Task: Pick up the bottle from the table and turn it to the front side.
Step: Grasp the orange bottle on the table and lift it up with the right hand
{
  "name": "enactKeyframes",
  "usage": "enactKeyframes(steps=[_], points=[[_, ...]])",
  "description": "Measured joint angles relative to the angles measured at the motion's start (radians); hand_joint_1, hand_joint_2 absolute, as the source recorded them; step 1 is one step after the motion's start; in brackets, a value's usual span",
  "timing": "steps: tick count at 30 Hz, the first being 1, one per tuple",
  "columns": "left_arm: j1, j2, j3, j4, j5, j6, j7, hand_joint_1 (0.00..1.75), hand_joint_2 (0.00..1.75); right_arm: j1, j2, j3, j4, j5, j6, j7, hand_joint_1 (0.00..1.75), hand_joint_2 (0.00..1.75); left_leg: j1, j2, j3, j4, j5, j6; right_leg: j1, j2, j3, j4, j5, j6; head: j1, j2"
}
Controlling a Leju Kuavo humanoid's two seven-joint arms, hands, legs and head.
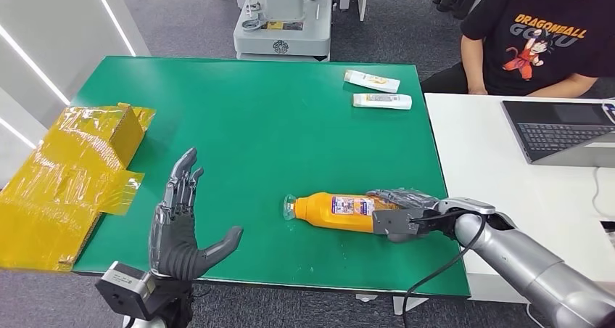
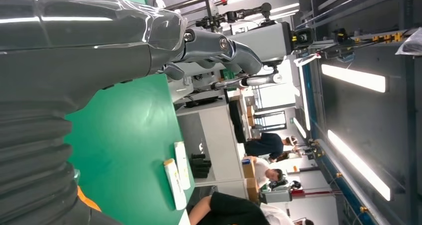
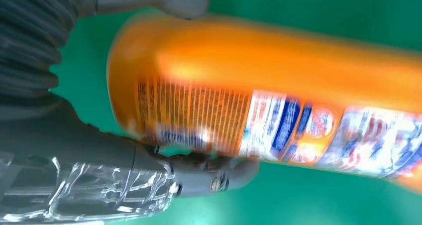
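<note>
— Green covered the whole table (image 1: 254,117) in front of me, with a person at a white desk (image 1: 493,161) and laptop (image 1: 562,128) off to my right. Where was the bottle?

— Lying on its side near the front edge, cap toward my left. The orange bottle (image 1: 341,212) was in my right hand (image 1: 402,213), fingers over its base end and the thumb on the other side (the right wrist view showed the thumb and darker fingers on opposite sides of it, green behind).

— So the pick was done?

— I judged the grip made, the lift not clearly so. In the head view it looked level with the tabletop; I could not tell whether it had cleared it. Turning it to the front side was all still to do.

— And your other hand?

— My left hand (image 1: 178,230) hovered over the near left part of the table, fingers spread, holding nothing.

— What couldn't you make out?

— The label was blurred in the wrist view, so I couldn't say which face was up. My fingers hid the bottle's base. Two white tubes (image 1: 377,91) lay far back; a yellow box (image 1: 69,179) was cut off at the left edge.
</note>
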Motion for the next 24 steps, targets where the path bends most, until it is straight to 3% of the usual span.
enactKeyframes(steps=[9,13,19,24], points=[[0.015,0.007,0.000,-0.009,0.000,0.001,0.000,0.00,1.75,0.002,-0.001,-0.007,-0.006,0.000,-0.001,-0.001,0.56,1.75,0.000,0.000,0.000,0.000,0.000,0.000,0.000,0.000,0.000,0.000,0.000,0.000,0.000,0.000],[0.016,0.010,0.000,-0.010,-0.001,0.003,0.001,0.00,1.75,0.003,-0.001,-0.008,-0.006,0.000,-0.002,-0.002,1.34,1.75,0.000,0.000,0.000,0.000,0.000,0.000,0.000,0.000,0.000,0.000,0.000,0.000,0.000,0.000],[0.035,0.014,0.003,-0.019,-0.008,0.027,0.008,0.00,1.75,0.041,-0.012,-0.036,-0.033,0.015,-0.031,-0.015,1.71,1.75,0.000,0.000,0.000,0.000,0.000,0.000,0.000,0.000,0.000,0.000,0.000,0.000,0.000,0.000],[0.053,0.018,0.007,-0.032,-0.008,0.052,0.008,0.00,1.75,0.052,-0.014,-0.058,-0.039,0.034,-0.026,-0.033,1.75,1.75,0.000,0.000,0.000,0.000,0.000,0.000,0.000,0.000,0.000,0.000,0.000,0.000,0.000,0.000]])
